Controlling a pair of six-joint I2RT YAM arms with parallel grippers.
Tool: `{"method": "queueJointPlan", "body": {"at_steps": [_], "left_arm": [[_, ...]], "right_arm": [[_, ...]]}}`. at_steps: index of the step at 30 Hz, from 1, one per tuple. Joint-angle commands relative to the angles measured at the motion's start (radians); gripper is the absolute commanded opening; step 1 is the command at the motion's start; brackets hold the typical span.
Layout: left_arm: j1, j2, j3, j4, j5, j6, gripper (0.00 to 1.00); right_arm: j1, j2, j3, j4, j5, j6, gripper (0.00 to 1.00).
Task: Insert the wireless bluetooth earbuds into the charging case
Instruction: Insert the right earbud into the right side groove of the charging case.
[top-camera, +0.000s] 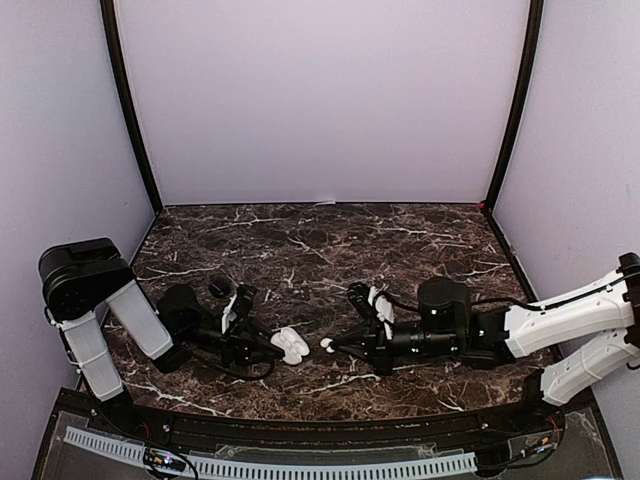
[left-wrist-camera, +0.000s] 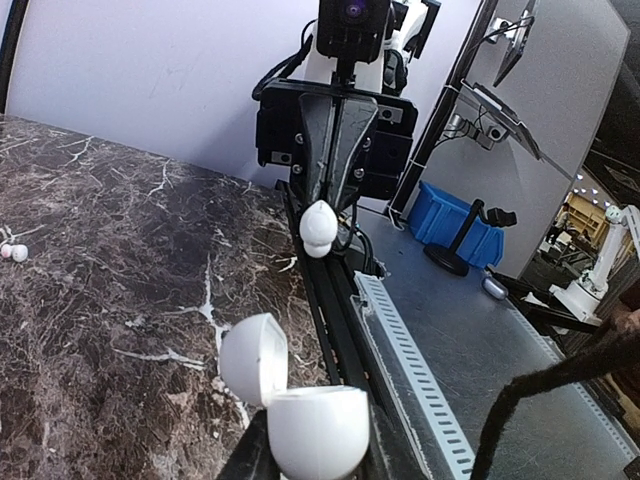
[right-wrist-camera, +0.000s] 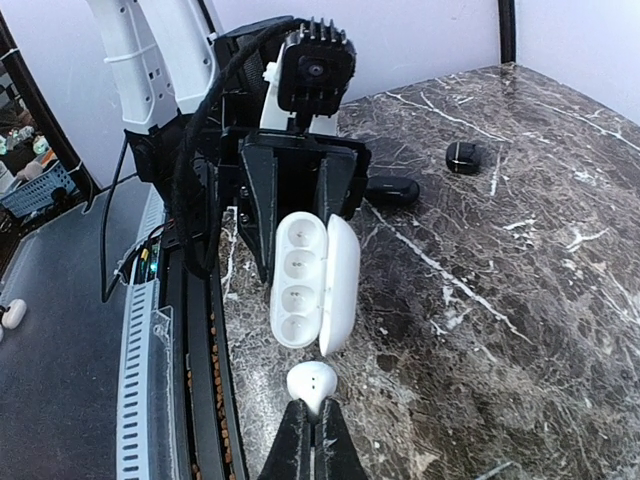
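The right gripper (right-wrist-camera: 312, 412) is clamped on a white earbud (right-wrist-camera: 312, 381). The earbud's rounded head pokes out toward the open white charging case (right-wrist-camera: 305, 280), just short of it and not touching. The left gripper (left-wrist-camera: 315, 455) pinches the case over the counter (right-wrist-camera: 480, 300), with its sockets showing and its long axis running crosswise to the earbud. The earbud's stem is hidden between the fingers.
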Motion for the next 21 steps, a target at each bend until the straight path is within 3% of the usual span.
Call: {"method": "queueJointPlan", "body": {"at_steps": [1, 10, 21], "left_arm": [[-0.007, -0.005, 0.004, 0.170, 0.022, 0.006, 0.12], [-0.015, -0.020, -0.002, 0.154, 0.014, 0.028, 0.12], [-0.015, -0.041, -0.010, 0.137, 0.009, 0.044, 0.12]], "right_arm": [[0.050, 0.077, 0.075, 0.076, 0.012, -0.015, 0.00], [0.095, 0.213, 0.162, 0.100, 0.079, -0.002, 0.00], [0.096, 0.270, 0.198, 0.070, 0.077, -0.008, 0.00]]}}
